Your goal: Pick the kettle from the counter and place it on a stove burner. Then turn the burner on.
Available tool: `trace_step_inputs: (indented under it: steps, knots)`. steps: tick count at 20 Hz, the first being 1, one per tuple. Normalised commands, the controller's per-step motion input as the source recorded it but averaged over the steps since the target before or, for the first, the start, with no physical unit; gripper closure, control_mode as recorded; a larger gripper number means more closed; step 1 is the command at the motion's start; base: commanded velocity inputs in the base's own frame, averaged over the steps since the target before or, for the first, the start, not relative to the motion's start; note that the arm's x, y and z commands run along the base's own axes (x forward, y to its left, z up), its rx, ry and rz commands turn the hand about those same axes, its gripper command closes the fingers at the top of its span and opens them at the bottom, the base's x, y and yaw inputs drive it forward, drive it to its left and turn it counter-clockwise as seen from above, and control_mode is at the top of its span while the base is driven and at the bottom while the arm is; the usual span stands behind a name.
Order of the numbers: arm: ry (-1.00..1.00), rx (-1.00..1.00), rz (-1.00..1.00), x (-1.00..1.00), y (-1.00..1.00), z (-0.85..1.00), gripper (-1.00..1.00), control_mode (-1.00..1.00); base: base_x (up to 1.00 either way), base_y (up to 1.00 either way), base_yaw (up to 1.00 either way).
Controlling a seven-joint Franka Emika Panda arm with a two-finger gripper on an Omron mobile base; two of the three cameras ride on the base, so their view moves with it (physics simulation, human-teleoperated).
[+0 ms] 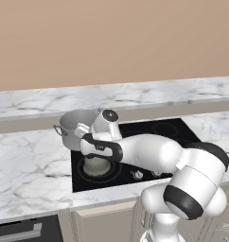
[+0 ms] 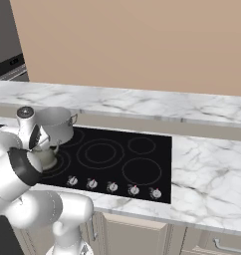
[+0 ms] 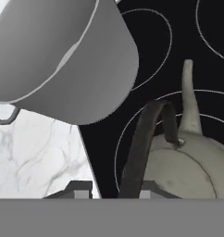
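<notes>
Olive-grey kettle (image 3: 188, 166) sits on the black glass cooktop (image 2: 157, 149), at its front-left corner, on the large ring burner (image 1: 109, 176) there. From the base views it looks resting on the glass, not lifted, though the arm hides most of it. Spout points away from the wrist camera, toward the middle of the cooktop.

Gripper (image 3: 111, 190) is right over the kettle; in the hand view the dark arched handle (image 3: 144, 139) runs down between the two finger tips. Whether the tips pinch it or stand loose around it — cannot tell, the contact is cut off at the bottom of the view.

Steel pot (image 1: 77, 126) stands just behind the kettle, over the cooktop's back-left corner and the white marble counter (image 1: 26, 160). Close, not clearly touching.

Step, as I judge: placing is about done; release is due. Next move calls for letting go if held, lifting straight up clear of the handle, not bumping the pot, then going to the knobs (image 2: 111, 187) along the cooktop's front edge. Which knob drives this burner is unclear; likely the leftmost.
</notes>
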Motion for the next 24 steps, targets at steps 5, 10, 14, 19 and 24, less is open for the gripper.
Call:
trace_step_inputs:
  steps: [5,10,14,19,24]
  knots:
    - [0.00,0.00,0.00,-0.15,-0.14,-0.01,-1.00,-1.00,0.00,0.00,0.00]
    - [0.00,0.00,0.00,-0.13,-0.12,0.00,-1.00,-1.00,0.00,0.00,0.00]
    - [0.00,0.00,0.00,-0.11,-0.13,0.02,-1.00,-1.00,0.00,0.00,0.00]
    - [0.00,0.00,0.00,-0.13,-0.21,0.24,-1.00,-1.00,0.00,0.00,0.00]
    - [0.00,0.03,0.00,-0.01,-0.18,0.48,-1.00,-1.00,0.00,0.00,0.00]
